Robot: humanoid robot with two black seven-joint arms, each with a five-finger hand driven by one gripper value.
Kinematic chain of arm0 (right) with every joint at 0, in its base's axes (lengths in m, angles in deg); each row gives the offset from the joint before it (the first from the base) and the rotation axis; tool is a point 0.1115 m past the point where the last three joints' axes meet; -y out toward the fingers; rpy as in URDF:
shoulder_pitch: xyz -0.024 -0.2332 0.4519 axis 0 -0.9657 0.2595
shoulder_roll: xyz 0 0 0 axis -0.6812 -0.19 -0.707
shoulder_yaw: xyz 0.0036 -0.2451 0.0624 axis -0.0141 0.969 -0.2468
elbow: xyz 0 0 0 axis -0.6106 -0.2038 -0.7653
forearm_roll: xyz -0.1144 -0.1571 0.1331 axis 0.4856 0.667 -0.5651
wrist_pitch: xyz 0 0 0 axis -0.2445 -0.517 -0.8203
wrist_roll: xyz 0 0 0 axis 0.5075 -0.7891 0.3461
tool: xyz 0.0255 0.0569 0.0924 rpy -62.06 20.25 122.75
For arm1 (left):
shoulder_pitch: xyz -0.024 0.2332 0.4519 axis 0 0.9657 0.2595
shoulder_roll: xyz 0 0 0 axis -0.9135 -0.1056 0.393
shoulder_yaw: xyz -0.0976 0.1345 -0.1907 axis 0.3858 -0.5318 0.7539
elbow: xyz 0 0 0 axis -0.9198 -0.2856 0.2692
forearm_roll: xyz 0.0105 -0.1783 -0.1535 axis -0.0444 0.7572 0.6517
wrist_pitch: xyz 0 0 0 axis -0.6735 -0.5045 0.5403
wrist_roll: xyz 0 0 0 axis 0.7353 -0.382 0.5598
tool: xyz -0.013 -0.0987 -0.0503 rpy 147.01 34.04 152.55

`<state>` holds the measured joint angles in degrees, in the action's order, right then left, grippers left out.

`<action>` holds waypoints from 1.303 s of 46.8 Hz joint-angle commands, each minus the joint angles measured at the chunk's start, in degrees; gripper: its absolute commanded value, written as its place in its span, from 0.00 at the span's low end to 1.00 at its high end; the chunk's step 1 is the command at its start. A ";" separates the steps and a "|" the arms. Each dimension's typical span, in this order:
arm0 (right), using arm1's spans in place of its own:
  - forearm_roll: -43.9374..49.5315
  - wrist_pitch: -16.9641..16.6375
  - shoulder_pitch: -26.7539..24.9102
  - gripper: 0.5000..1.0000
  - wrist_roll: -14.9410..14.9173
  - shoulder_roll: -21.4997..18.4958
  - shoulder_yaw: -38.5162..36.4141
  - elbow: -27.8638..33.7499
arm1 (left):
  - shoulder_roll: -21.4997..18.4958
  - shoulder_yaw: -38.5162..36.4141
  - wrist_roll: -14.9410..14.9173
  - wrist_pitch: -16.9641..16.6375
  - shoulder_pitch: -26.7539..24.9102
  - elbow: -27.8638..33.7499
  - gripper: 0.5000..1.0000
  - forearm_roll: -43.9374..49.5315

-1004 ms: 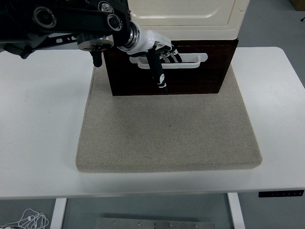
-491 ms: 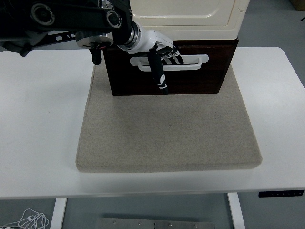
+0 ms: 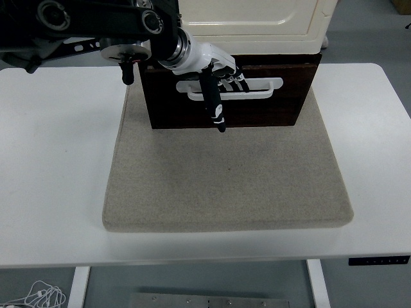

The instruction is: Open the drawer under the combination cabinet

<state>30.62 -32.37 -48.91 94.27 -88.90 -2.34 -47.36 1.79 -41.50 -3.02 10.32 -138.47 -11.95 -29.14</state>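
A cream cabinet (image 3: 257, 19) stands on a dark brown drawer (image 3: 257, 106) at the back of a beige mat (image 3: 225, 173). The drawer front carries a white handle (image 3: 263, 90). My left hand (image 3: 221, 74) reaches in from the upper left. Its fingers are hooked into the middle of the handle and its thumb points down over the drawer front. The drawer front stands slightly forward of the cabinet. The right arm is out of view.
The white table (image 3: 58, 167) extends on both sides of the mat. My black left arm (image 3: 96, 25) crosses the upper left. Grey floor shows beyond the table at the upper right.
My left hand has shifted slightly right and toward me with the handle in it. The drawer front has come forward a little.
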 commanded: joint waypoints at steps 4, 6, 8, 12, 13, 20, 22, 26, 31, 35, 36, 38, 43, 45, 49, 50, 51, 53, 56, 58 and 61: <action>0.00 0.03 0.00 0.85 0.00 0.00 0.00 -0.01 | -0.04 0.03 0.09 0.14 -0.15 0.06 1.00 0.02; 0.00 -0.06 0.00 0.85 0.00 0.00 0.00 -0.01 | -0.04 0.03 0.09 0.32 -0.24 0.06 1.00 -0.07; 0.00 0.03 0.00 0.85 0.00 0.00 0.00 -0.01 | -0.13 0.03 0.09 0.50 -0.24 0.06 1.00 0.02; 0.00 0.03 0.00 0.85 0.00 0.00 0.00 -0.01 | -0.21 0.12 0.09 1.11 -0.50 0.06 1.00 0.02; 0.00 0.03 0.00 0.85 0.00 0.00 0.00 -0.01 | -0.22 0.12 0.09 1.29 -0.50 0.06 1.00 0.02; 0.00 0.03 0.00 0.85 0.00 0.00 0.00 -0.01 | -0.39 0.12 0.09 2.25 -0.50 0.23 1.00 0.02; 0.00 -0.06 0.00 0.85 0.00 0.00 0.00 -0.01 | -0.39 0.12 0.09 2.52 -0.50 0.23 1.00 0.02; 0.00 0.03 0.00 0.85 0.00 0.00 0.00 -0.01 | -0.48 0.12 0.09 3.31 -0.68 0.23 1.00 0.02; 0.00 -0.06 0.00 0.86 0.00 0.00 0.00 -0.01 | -0.48 0.21 0.09 4.01 -0.94 0.23 1.00 0.02; 0.00 -0.06 0.00 0.85 0.00 0.00 0.00 -0.01 | -0.57 0.30 0.18 4.19 -1.03 0.32 1.00 0.02; 0.00 -0.06 0.00 0.85 0.00 0.00 0.00 -0.01 | -0.57 0.30 0.26 4.19 -1.03 0.32 1.00 0.02; 0.00 0.03 0.00 0.85 0.00 0.00 0.00 -0.01 | -0.57 0.30 0.26 4.36 -1.29 0.32 1.00 0.02; 0.00 0.03 0.00 0.85 0.00 0.00 0.00 -0.01 | -0.66 0.30 0.26 5.59 -1.38 0.32 1.00 0.02; 0.00 -0.06 0.00 0.85 0.00 0.00 0.00 -0.01 | -0.66 0.30 0.26 5.86 -1.38 0.32 1.00 0.02; 0.00 0.03 0.00 0.85 0.00 0.00 0.00 -0.01 | -0.66 0.30 0.26 6.47 -1.47 0.32 1.00 0.11; 0.00 0.03 0.00 0.86 0.00 0.00 0.00 -0.01 | -0.66 0.30 0.26 6.65 -1.56 0.32 1.00 0.11; 0.00 0.03 0.00 0.85 0.00 0.00 0.00 -0.01 | -0.74 0.30 0.26 6.91 -1.65 0.32 1.00 0.11; 0.00 0.03 0.00 0.85 0.00 0.00 0.00 -0.01 | -0.74 0.30 0.26 7.52 -1.73 0.41 1.00 0.11; 0.00 0.03 0.00 0.85 0.00 0.00 0.00 -0.01 | -0.74 0.38 0.26 8.23 -1.73 0.41 1.00 0.11; 0.00 0.03 0.00 0.86 0.00 0.00 0.00 -0.01 | -0.66 0.38 0.26 8.58 -1.73 0.41 1.00 0.11; 0.00 0.03 0.00 0.85 0.00 0.00 0.00 -0.01 | -0.74 0.47 0.26 9.20 -1.82 0.41 1.00 0.11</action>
<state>30.62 -32.35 -48.90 94.27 -88.90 -2.34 -47.37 1.05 -41.10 -2.75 18.92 -140.21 -11.56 -29.02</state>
